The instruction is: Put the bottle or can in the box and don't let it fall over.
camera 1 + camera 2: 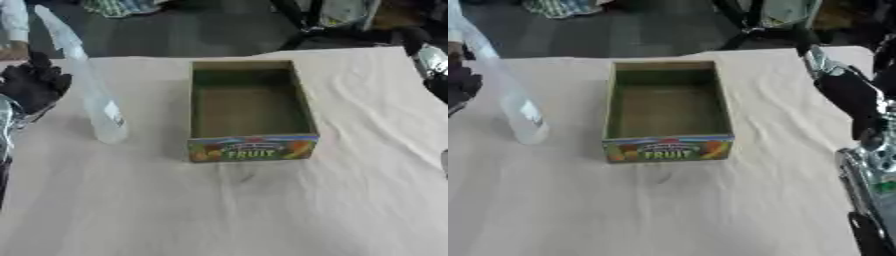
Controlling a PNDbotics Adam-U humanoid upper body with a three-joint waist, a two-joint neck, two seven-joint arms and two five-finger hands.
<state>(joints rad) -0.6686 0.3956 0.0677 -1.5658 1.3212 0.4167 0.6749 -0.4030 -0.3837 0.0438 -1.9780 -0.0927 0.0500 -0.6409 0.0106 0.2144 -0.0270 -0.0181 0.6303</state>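
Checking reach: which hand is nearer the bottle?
The left hand, at the table's left edge just beside the clear bottle. The right hand is on the far side of the box, at the right edge.

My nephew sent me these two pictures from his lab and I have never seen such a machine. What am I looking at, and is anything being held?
Both pictures come from a stereo camera in a humanoid robot's head, looking down at its table; they show the same moment from its left and right eye. On the cloth-covered table stands an open cardboard box, empty, with FRUIT printed on its near side. To its left stands a tall clear plastic bottle. The dark shape at the left edge is the robot's left hand, close beside the bottle; I cannot tell whether it touches it. The right arm comes in at the right edge, its hand empty, the pose of its fingers too unclear to judge. Nothing is plainly held.
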